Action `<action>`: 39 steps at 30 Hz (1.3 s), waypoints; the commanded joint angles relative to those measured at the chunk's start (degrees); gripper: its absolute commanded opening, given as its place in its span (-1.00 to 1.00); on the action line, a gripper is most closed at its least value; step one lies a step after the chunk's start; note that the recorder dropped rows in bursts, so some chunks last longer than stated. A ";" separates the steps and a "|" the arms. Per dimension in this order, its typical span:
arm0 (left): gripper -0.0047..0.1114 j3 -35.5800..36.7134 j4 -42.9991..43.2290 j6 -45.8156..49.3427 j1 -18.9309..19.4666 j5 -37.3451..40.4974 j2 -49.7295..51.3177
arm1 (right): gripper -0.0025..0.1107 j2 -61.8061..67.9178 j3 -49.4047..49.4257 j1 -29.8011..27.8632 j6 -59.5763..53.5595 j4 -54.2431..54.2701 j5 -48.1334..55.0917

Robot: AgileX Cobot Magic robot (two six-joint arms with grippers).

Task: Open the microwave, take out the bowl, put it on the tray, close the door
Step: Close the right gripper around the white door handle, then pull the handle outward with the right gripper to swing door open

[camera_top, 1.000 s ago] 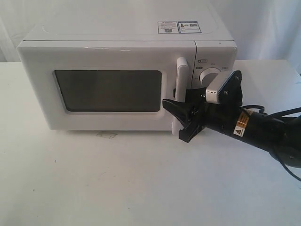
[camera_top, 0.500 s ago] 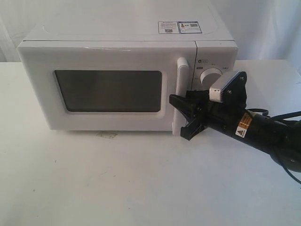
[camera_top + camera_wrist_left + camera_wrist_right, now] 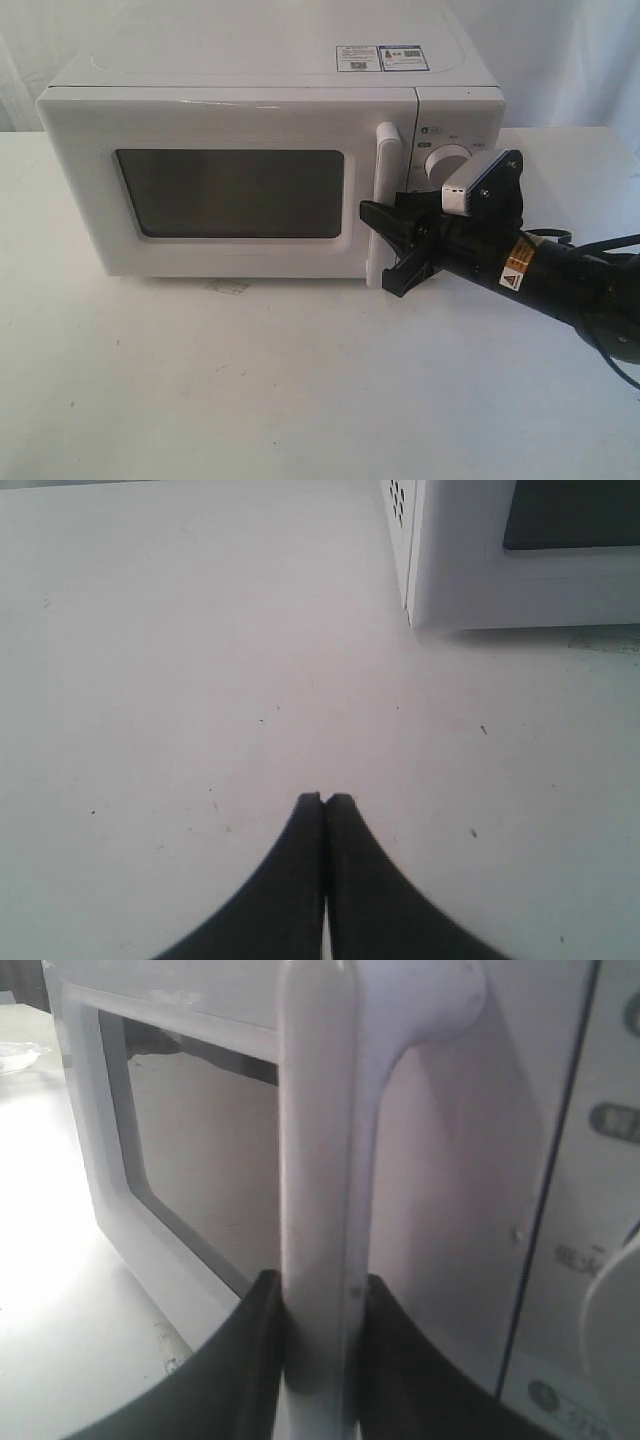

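The microwave (image 3: 270, 110) sits on the desk (image 3: 300, 380), door (image 3: 230, 125) shut. The right hand (image 3: 383, 250) clamps the door's bar handle (image 3: 386, 190) beside the knob (image 3: 447, 163); the left hand (image 3: 325, 802), fingers pressed together, hovers near the microwave's front corner.

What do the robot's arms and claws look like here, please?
The right arm is a black tube with an orange-and-white warning sticker, a white-faced camera block on its wrist and black cables behind. Both claws are black: the right claw wedge-shaped, the left claw tapering to blunt tips.
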 commanded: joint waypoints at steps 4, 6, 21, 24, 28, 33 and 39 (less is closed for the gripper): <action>-0.92 0.34 -0.55 0.25 0.05 0.15 -0.25 | -0.96 -2.01 1.79 2.26 1.61 -13.33 -1.32; -0.92 0.34 -0.55 0.25 0.05 0.15 -0.25 | -0.96 -2.26 2.53 2.26 1.42 -13.33 -1.32; -0.92 0.34 -0.55 0.25 0.05 0.15 -0.25 | -0.96 -5.32 5.49 6.47 -0.16 -12.57 -1.32; -0.92 0.34 -0.55 0.25 0.05 0.15 -0.25 | -0.96 -5.55 6.29 6.63 -1.12 -12.01 -1.32; -0.92 0.34 -0.55 0.25 0.05 0.15 -0.25 | -0.96 -5.87 7.13 6.77 -1.73 -11.90 -1.32; -0.92 0.34 -0.55 0.25 0.05 0.15 -0.25 | -0.96 -7.42 8.00 6.77 -2.44 -11.98 -1.32; -0.92 0.34 -0.55 0.25 0.05 0.15 -0.25 | -0.96 -8.84 9.10 6.90 -2.05 -12.35 -1.32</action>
